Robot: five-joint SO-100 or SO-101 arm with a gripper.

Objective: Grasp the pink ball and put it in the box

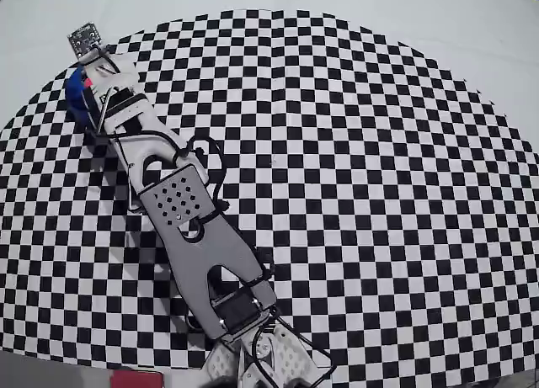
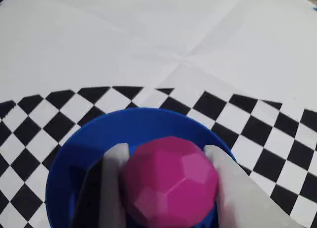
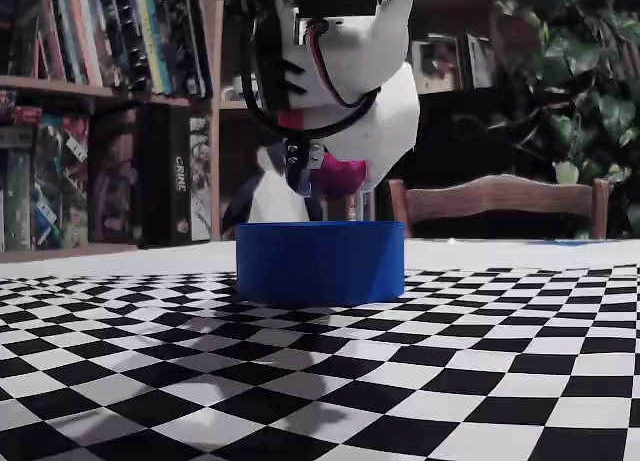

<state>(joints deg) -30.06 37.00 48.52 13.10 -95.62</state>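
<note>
My fingers [image 2: 168,188] closed on the matte magenta-pink faceted ball [image 2: 171,181], one white finger each side, held above the round bright-blue box [image 3: 320,263], black-and-white checkered surface [image 1: 354,169] beneath.

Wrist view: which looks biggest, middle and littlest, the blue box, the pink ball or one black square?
Largest to smallest as they look in the wrist view:
1. the box, widest even though partly cut off
2. the pink ball, held in the end effector above it and nearer the camera, so it looks bigger than it is
3. one black checker square
</note>
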